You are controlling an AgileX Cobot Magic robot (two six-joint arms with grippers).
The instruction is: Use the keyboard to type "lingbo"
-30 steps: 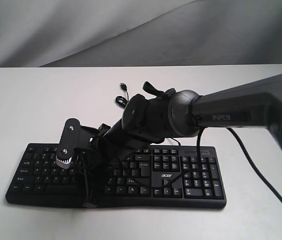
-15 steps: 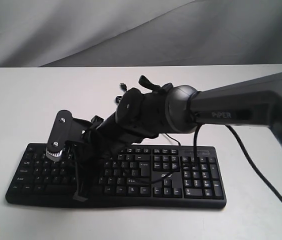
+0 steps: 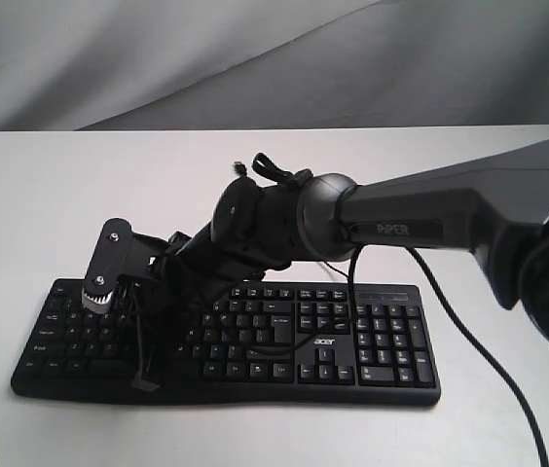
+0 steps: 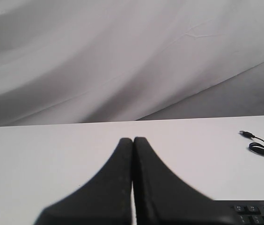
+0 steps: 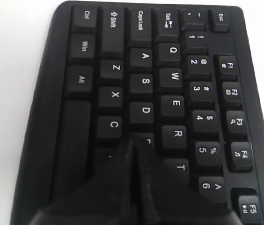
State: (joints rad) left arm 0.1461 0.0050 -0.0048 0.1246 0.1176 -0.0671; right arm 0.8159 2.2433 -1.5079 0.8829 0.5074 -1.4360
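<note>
The wide black keyboard [image 3: 352, 341] lies on the white table, its "acer" logo right of centre. My right arm reaches across it to the left half. My right gripper [image 3: 146, 382] points down there, shut with nothing held. In the right wrist view the keyboard [image 5: 146, 84] fills the frame, and the right gripper [image 5: 135, 141] has its tip over the F key, between C and R. Whether it touches the key is not clear. My left gripper [image 4: 133, 139] is shut and empty above bare table, with a corner of the keyboard [image 4: 258, 211] beside it.
The keyboard's thin USB cable [image 3: 240, 167] lies coiled on the table behind it, and the USB cable [image 4: 263, 147] also shows in the left wrist view. The arm's own black cable [image 3: 469, 341] hangs over the number pad side. A grey cloth backdrop [image 3: 255, 58] stands behind the table.
My right arm has moved slightly left along the keyboard, keeping the shut gripper over the left letter block.
</note>
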